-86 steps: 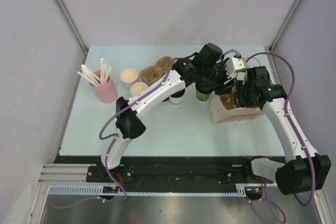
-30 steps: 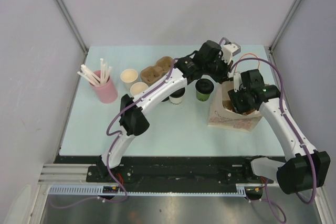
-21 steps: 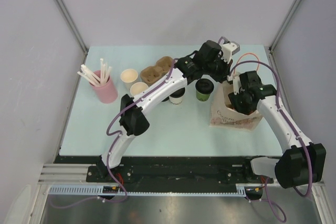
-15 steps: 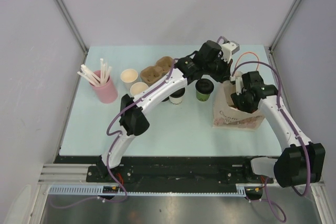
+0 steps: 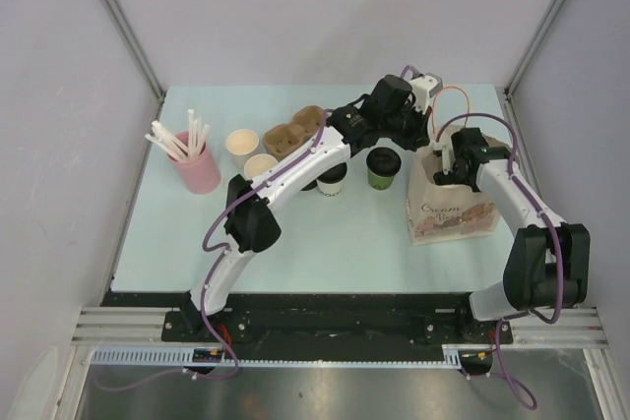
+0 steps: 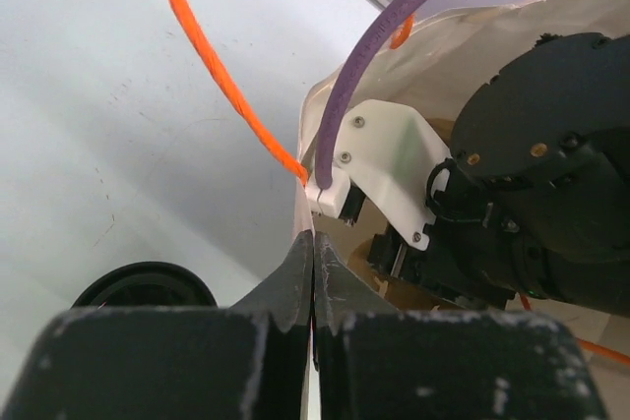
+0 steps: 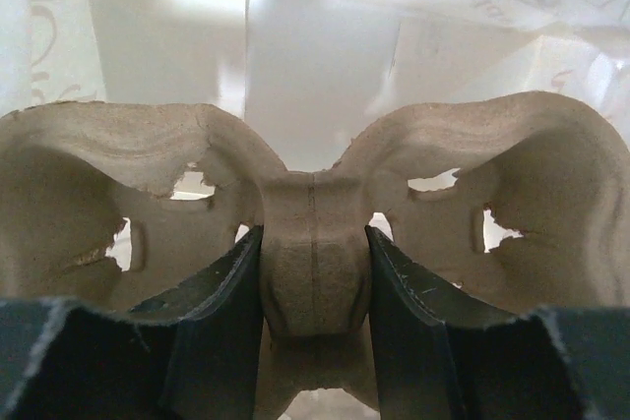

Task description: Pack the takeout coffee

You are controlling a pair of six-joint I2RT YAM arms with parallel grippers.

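Pale green tabletop (image 5: 325, 233), grey walls close on three sides. Open room lies only across the near half. At the right stands a paper bag (image 5: 448, 211), mouth up, close to the right edge. The left gripper (image 6: 313, 243) is pinched together on the bag's rim. The right gripper (image 7: 310, 287) is down inside the bag, hidden from overhead, and clamps the centre post of a pulp carrier (image 7: 310, 243).

White-sided cup (image 5: 332, 178) and green-sided cup (image 5: 381, 168), both black-lidded, stand on the table left of the bag and under the left arm, the white one partly covered.

The bag's side reads "Cream"; the line beneath is illegible. A straw cup (image 5: 197, 166) stands right beside the pale cups at far left.
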